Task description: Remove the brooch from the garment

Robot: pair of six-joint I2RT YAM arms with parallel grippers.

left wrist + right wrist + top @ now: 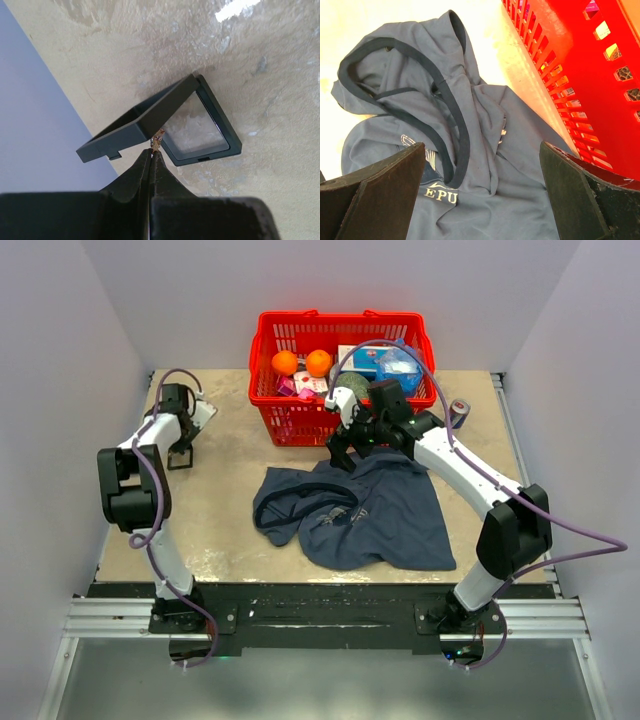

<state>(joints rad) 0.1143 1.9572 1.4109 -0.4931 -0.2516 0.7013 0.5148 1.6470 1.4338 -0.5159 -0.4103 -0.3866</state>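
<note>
1. Where any writing can be read, it is on the garment [370, 515]: the right wrist view shows pale block letters "EPU" [440, 195] on a darker patch. The rest of the print is lost in folds or behind a finger.
2. The garment is soft navy blue cloth, rumpled and folded over itself, with a darker neckband [395, 47] looping across it. It lies in the middle of the bench [220, 530], its far edge just beside the red basket [345, 318].
3. The brooch [158, 136] is a small golden-brown piece, too small to make out in detail. It is pinched at the very tips of the left gripper [154, 152], whose fingers are pressed together. It is at the far left of the bench, well apart from the garment.
4. Under that gripper lies a black display box [220, 132], a hard square frame with a clear film window. Its lid [140, 125] is raised and tilted. The brooch sits right at the lid's edge; whether they touch cannot be told.
5. The right gripper [482, 145] is spread wide over the far part of the garment, near the neckband, with the basket wall close on its far side.
6. The basket is a red plastic lattice holding round oranges [285, 362] and small packets.
7. The bench top is pale tan, mottled and scuffed. Bare bench shows left of the garment, between it and the left arm. Pale walls close in the left, right and far sides.
</note>
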